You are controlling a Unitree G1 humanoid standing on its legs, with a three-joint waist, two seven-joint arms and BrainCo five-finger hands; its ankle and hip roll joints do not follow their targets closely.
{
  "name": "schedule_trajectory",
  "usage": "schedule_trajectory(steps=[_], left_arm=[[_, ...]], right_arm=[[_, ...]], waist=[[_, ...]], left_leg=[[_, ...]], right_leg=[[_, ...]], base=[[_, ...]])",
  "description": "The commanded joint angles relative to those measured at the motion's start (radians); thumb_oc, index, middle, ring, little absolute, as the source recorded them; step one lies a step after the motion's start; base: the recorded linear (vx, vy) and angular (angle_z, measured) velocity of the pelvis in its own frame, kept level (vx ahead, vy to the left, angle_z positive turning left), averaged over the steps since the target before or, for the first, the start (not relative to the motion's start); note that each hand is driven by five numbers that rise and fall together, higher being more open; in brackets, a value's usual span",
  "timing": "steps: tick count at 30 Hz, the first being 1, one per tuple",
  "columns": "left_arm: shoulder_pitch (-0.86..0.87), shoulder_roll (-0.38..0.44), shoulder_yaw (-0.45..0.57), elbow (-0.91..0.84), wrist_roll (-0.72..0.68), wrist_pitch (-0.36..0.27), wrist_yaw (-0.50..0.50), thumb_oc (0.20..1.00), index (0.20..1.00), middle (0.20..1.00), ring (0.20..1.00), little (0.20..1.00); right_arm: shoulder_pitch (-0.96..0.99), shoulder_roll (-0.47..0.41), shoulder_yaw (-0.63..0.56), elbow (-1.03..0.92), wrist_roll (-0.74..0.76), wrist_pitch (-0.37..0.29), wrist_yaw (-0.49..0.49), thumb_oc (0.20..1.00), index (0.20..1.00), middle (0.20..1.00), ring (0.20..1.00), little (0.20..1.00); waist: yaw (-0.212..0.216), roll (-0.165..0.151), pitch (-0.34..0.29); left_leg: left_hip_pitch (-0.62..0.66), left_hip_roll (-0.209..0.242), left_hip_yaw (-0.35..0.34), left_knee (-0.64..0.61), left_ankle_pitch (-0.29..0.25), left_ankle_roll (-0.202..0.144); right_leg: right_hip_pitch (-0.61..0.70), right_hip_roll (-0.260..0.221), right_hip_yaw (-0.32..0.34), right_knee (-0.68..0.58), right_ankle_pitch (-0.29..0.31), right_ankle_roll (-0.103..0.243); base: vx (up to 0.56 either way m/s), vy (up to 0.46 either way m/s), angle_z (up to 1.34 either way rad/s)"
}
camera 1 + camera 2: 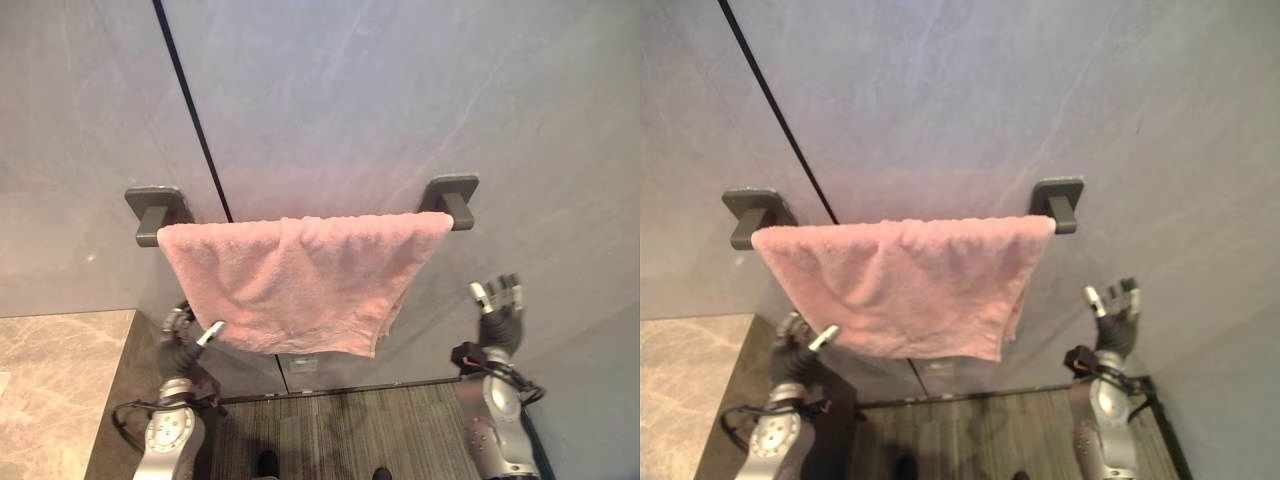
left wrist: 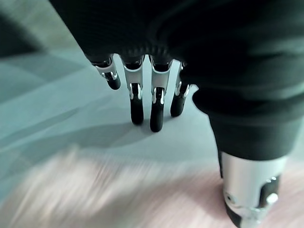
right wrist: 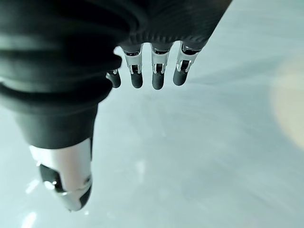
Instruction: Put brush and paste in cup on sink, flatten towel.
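Observation:
A pink towel (image 1: 300, 280) hangs over a dark wall rail (image 1: 450, 200), its right side bunched and drooping to a lower corner. My left hand (image 1: 185, 340) is raised under the towel's lower left edge, fingers straight and holding nothing; in the left wrist view the fingers (image 2: 156, 107) point at the grey wall with pink towel (image 2: 118, 194) blurred beneath. My right hand (image 1: 497, 305) is lifted to the right of the towel, apart from it, with relaxed fingers (image 3: 156, 71) facing the bare wall.
Grey wall panels with a dark vertical seam (image 1: 195, 120) fill the background. A beige marble counter (image 1: 50, 390) lies at the lower left. Striped flooring (image 1: 340, 430) shows below the towel.

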Motion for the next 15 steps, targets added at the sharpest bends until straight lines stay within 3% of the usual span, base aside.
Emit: schedule_trajectory(steps=[1,3,4,5,9,10,11,12,13,15], left_arm=[[-0.046,0.081,0.132,-0.117,0.231,-0.102,0.148,1.0,1.0,1.0,1.0,1.0],[-0.051,0.091,0.155,-0.137,0.311,-0.095,0.189,1.0,1.0,1.0,1.0,1.0],[-0.055,0.11,0.2,-0.154,0.403,-0.094,0.258,1.0,1.0,1.0,1.0,1.0],[-0.063,0.14,0.249,-0.189,0.524,-0.087,0.318,1.0,1.0,1.0,1.0,1.0],[-0.063,0.191,0.299,-0.26,0.652,-0.107,0.324,1.0,1.0,1.0,1.0,1.0],[-0.064,0.212,0.303,-0.27,0.677,-0.115,0.32,1.0,1.0,1.0,1.0,1.0],[-0.076,0.301,0.321,-0.308,0.77,-0.134,0.301,1.0,1.0,1.0,1.0,1.0],[-0.076,0.301,0.321,-0.308,0.77,-0.135,0.301,1.0,1.0,1.0,1.0,1.0],[-0.076,0.379,0.315,-0.335,0.781,-0.164,0.251,1.0,1.0,1.0,1.0,1.0],[-0.058,0.449,0.318,-0.347,0.782,-0.187,0.208,1.0,1.0,1.0,1.0,1.0]], right_arm=[[-0.069,-0.07,-0.081,-0.136,-0.364,-0.069,-0.081,1.0,1.0,1.0,1.0,1.0],[-0.075,-0.084,-0.095,-0.16,-0.405,-0.067,-0.103,1.0,1.0,1.0,1.0,1.0],[-0.085,-0.104,-0.115,-0.192,-0.463,-0.064,-0.131,1.0,1.0,1.0,1.0,1.0],[-0.099,-0.143,-0.135,-0.233,-0.604,-0.041,-0.175,1.0,1.0,1.0,1.0,1.0],[-0.119,-0.215,-0.146,-0.3,-0.745,-0.028,-0.167,1.0,1.0,1.0,1.0,1.0],[-0.125,-0.236,-0.14,-0.313,-0.762,-0.033,-0.155,1.0,1.0,1.0,1.0,1.0],[-0.148,-0.299,-0.108,-0.345,-0.775,-0.055,-0.098,1.0,1.0,1.0,1.0,1.0],[-0.149,-0.298,-0.108,-0.345,-0.775,-0.055,-0.098,1.0,1.0,1.0,1.0,1.0],[-0.161,-0.371,-0.063,-0.359,-0.739,-0.076,-0.013,1.0,1.0,1.0,1.0,1.0],[-0.171,-0.434,-0.028,-0.363,-0.699,-0.09,0.056,1.0,1.0,1.0,1.0,1.0]], waist=[[0.01,-0.038,0.003],[0.011,-0.039,0.0],[0.014,-0.041,-0.001],[0.018,-0.044,-0.005],[0.023,-0.046,-0.011],[0.025,-0.046,-0.014],[0.027,-0.049,-0.018],[0.027,-0.049,-0.019],[0.031,-0.051,-0.021],[0.03,-0.053,-0.023]], left_leg=[[0.054,-0.007,0.031,0.01,-0.065,-0.004],[0.053,-0.005,0.031,0.01,-0.065,-0.006],[0.056,-0.002,0.031,0.01,-0.067,-0.009],[0.056,-0.002,0.029,0.01,-0.068,-0.011],[0.058,0.0,0.028,0.01,-0.07,-0.015],[0.059,0.0,0.027,0.01,-0.071,-0.016],[0.06,0.0,0.028,0.01,-0.07,-0.018],[0.06,0.0,0.028,0.01,-0.071,-0.018],[0.062,-0.001,0.028,0.01,-0.069,-0.02],[0.066,-0.001,0.029,0.01,-0.071,-0.021]], right_leg=[[-0.037,-0.057,0.01,0.0,0.071,0.04],[-0.037,-0.057,0.008,0.0,0.07,0.04],[-0.033,-0.057,0.006,0.0,0.068,0.041],[-0.033,-0.057,0.008,0.0,0.067,0.042],[-0.03,-0.056,0.008,0.0,0.066,0.045],[-0.03,-0.056,0.008,0.0,0.065,0.045],[-0.029,-0.055,0.012,0.0,0.066,0.046],[-0.029,-0.055,0.012,0.0,0.065,0.046],[-0.028,-0.054,0.011,0.0,0.066,0.048],[-0.025,-0.053,0.01,0.0,0.066,0.05]], base=[[0.02,-0.008,-0.05],[0.0,-0.003,-0.02],[0.0,0.0,0.0],[0.0,0.0,0.0],[0.0,0.0,0.0],[0.0,0.0,0.0],[0.0,0.0,0.0],[0.0,0.0,0.0],[0.0,0.0,0.0],[0.0,0.0,0.0]])
